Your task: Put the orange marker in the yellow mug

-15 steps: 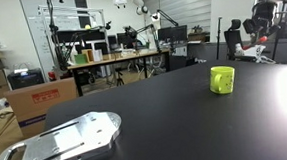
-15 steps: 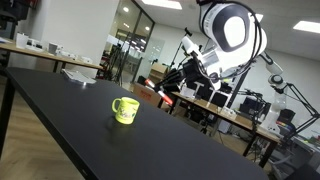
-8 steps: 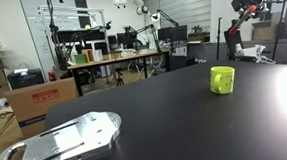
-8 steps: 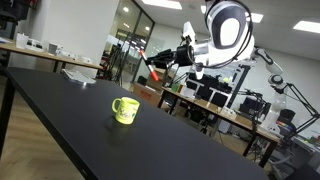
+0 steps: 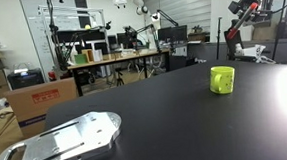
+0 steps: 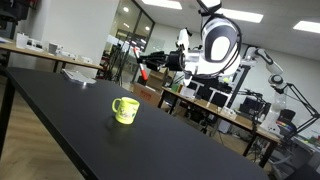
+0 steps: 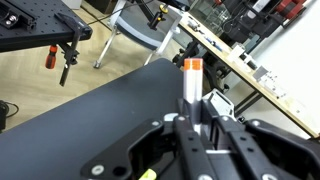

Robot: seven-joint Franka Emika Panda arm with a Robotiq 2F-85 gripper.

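The black bench (image 5: 176, 123) fills most of both exterior views, its top dark and faintly glossy. A flat silver metal plate (image 5: 62, 143) lies at the near corner in an exterior view, well apart from everything the job concerns. The arm (image 6: 220, 45) hangs high over the far side of the bench, its big round joint facing the camera and its forward end reaching out sideways. The yellow mug (image 6: 124, 110) stands upright on the bench with its mouth up and its handle to the side, alone and with nothing touching it; it also shows in the other exterior view (image 5: 222, 80). The pincer (image 7: 197, 122) is closed on the orange marker (image 7: 191, 82). In the wrist view the marker's barrel runs between the two dark fingers and its orange end juts out past their tips. So the marker is in the air, carried well above the bench and well apart from the mug, whose mouth is not under it yet. How far off it stands in depth I cannot tell. I judge the marker to be light and stiff, with a smooth round barrel that could swivel or slip in a two-point grip. A hold near the upper end of the barrel, as here, looks sound. The free end should go in nearly upright through the middle of the mouth, since a knock on the rim could tip so small a mug.
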